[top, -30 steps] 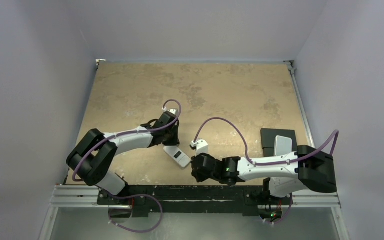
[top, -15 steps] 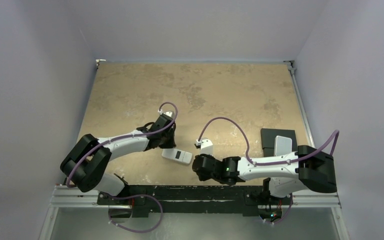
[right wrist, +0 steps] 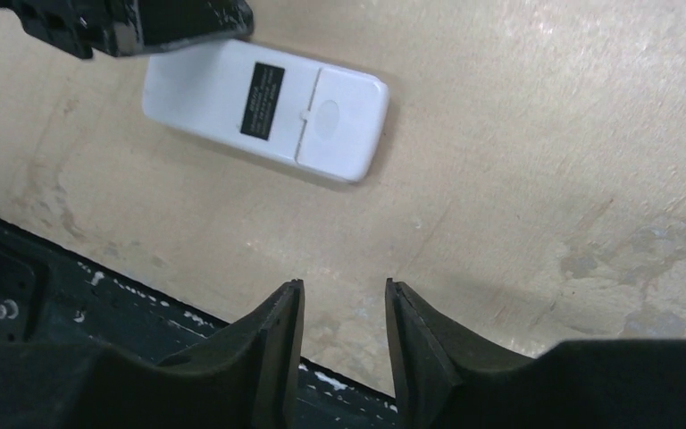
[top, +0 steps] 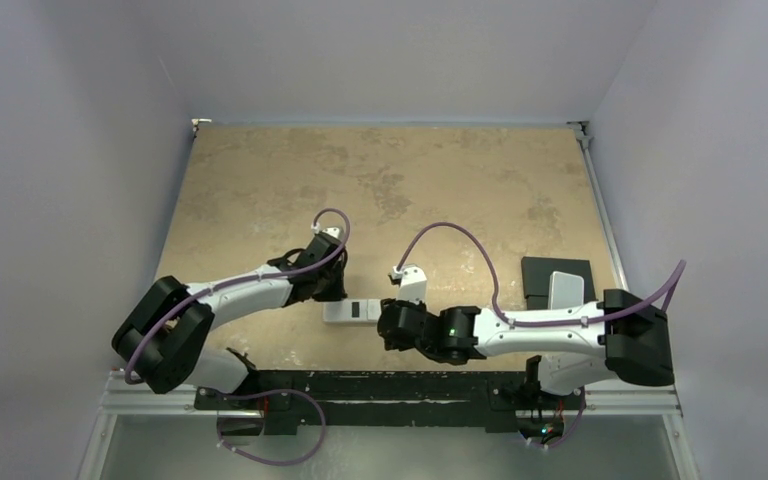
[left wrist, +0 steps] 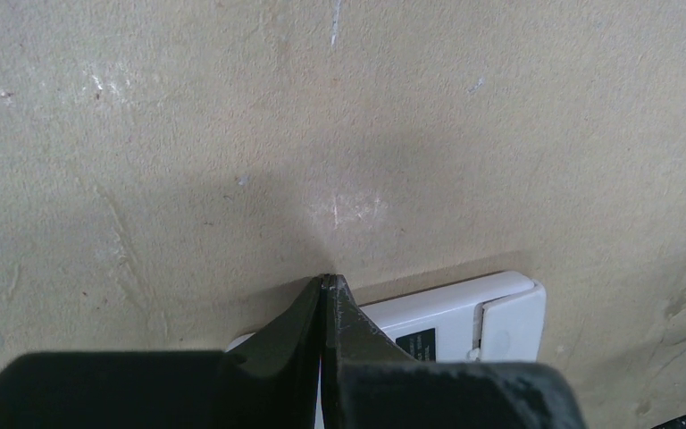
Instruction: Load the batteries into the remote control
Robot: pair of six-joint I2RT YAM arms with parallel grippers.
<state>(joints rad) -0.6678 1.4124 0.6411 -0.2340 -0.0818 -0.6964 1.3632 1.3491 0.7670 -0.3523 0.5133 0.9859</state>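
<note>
My left claw (left wrist: 324,284) is pressed together at one end of the small flat white plastic remote control (right wrist: 263,107), lying back-up on the tan table (top: 410,170). My right claw (right wrist: 344,313) is spread, empty, nearby. A bad push could slide the remote off the near edge. Its black label (right wrist: 261,88) has writing too tiny to read.

White remote control (right wrist: 308,121) with a black label (right wrist: 263,89) — on a mottled tan table (top: 410,170).
</note>
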